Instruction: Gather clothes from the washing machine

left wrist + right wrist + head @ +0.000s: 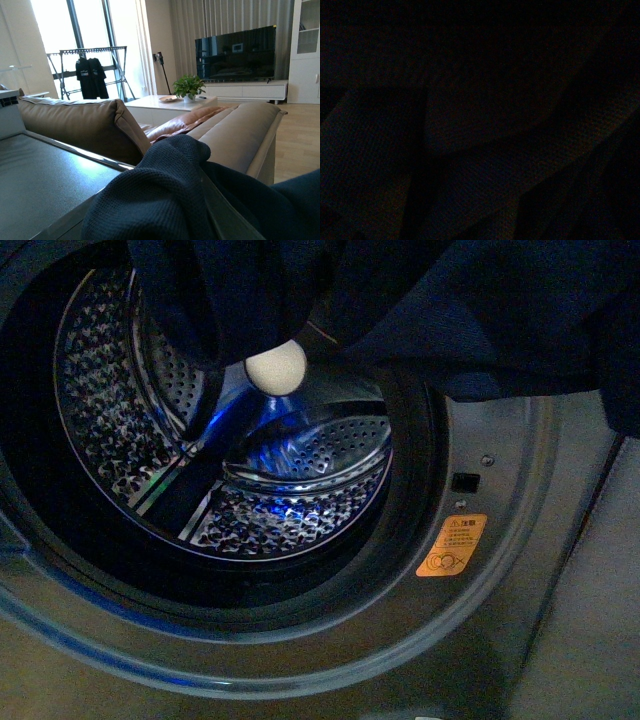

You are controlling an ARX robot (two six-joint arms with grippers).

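The washing machine [500,640] fills the front view, its round door opening showing the perforated steel drum [290,490] lit by a blue light. The clothes [480,310], a dark navy knitted garment, hang across the top of the front view above the opening, outside the drum. In the left wrist view the clothes [150,200] bunch over my left gripper [210,210], which is shut on them; only a thin edge of one finger shows through the fabric. The right wrist view is dark and tells nothing. A white round piece [275,368] shows under the hanging fabric.
An orange warning sticker [452,545] sits on the machine's front panel at right. The left wrist view shows a brown leather sofa [100,125], a dark flat surface [40,180], a television [235,52], a white low table with a plant [188,87] and a drying rack [90,70].
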